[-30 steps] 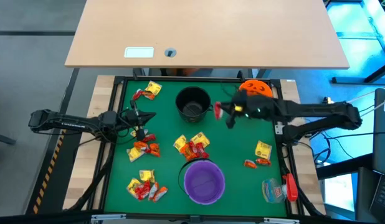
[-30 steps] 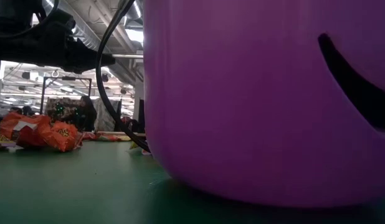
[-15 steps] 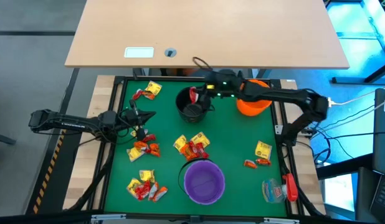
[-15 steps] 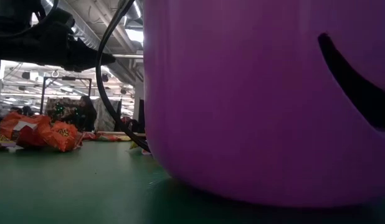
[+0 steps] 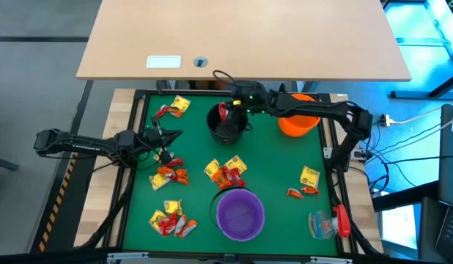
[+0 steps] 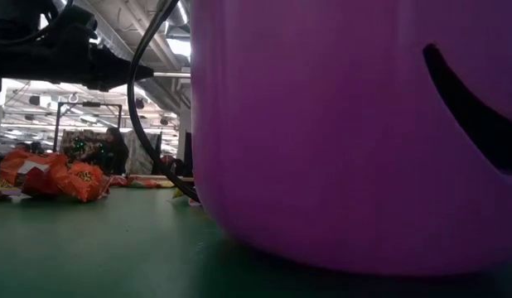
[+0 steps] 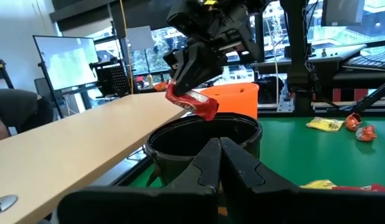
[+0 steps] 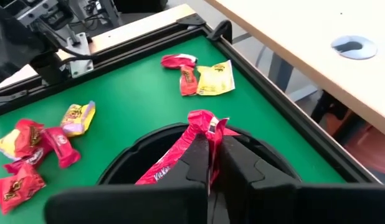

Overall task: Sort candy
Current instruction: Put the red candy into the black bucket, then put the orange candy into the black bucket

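The right gripper (image 5: 228,111) is hanging over the black bucket (image 5: 226,123) at the far middle of the green mat (image 5: 278,165), its fingers clamped on a red candy (image 8: 180,152) in a crinkled shiny wrapper; the orange bucket (image 5: 298,117) is sitting just right of the black one, partly under the right arm; the left gripper (image 5: 170,136) is waiting with its fingers pressed together at the mat's left side, beside a cluster of red and orange sweets (image 5: 170,174); other clusters of yellow and red sweets are lying at the far left (image 5: 175,107), in the centre (image 5: 226,171), near left (image 5: 170,218) and right (image 5: 306,182); the purple bucket (image 5: 240,214) is standing at the near edge and filling most of the low view, blocking the black bucket there; both wrist views are showing the pinched sweet hanging just above the black rim; a clear plastic item with a red part (image 5: 328,222) is lying in the near right corner.
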### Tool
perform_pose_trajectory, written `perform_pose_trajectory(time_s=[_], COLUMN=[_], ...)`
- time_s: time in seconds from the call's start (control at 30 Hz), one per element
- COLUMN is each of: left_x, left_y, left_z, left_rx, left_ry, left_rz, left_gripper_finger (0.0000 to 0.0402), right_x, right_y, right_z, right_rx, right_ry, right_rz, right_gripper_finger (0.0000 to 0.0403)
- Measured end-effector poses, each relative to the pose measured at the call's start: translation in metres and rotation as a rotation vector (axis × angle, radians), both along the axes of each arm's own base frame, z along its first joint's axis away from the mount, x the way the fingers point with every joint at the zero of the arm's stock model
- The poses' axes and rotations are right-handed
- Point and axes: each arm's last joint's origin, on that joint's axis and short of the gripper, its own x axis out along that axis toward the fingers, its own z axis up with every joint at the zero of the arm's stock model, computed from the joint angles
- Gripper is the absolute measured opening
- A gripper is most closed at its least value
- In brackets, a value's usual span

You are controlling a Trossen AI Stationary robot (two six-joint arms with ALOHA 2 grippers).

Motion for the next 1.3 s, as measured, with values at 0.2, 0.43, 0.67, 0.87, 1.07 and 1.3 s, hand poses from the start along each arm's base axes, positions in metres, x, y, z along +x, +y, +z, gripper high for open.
perform_pose_trajectory(time_s=[0.2,0.43,0.67,0.87,1.07,1.3], left_x=[0.000,0.000,-0.001,-0.001,0.000,0.000], left_y=[0.000,0.000,0.000,0.000,-0.001,-0.002], left_z=[0.002,0.003,0.005,0.005,0.005,0.005], left_rx=[0.001,0.003,0.035,0.049,0.051,0.033], left_ry=[-0.025,-0.029,-0.035,-0.031,-0.032,-0.046], left_rz=[0.000,0.000,0.003,0.004,-0.014,-0.067], left_gripper_finger=[0.0000,0.0000,0.0000,0.0000,0.0000,0.0000], right_x=[-0.001,-0.016,-0.066,-0.126,-0.170,-0.189], right_y=[0.000,0.005,0.047,0.110,0.157,0.186], right_z=[-0.001,0.016,0.080,0.108,0.097,0.047], right_rx=[0.000,-0.044,-0.036,0.010,0.131,0.252], right_ry=[0.011,0.122,0.323,0.408,0.348,0.430], right_rz=[-0.007,0.004,0.054,0.020,-0.053,-0.127], right_gripper_finger=[0.0117,0.0209,0.0214,0.0192,0.0178,0.0177])
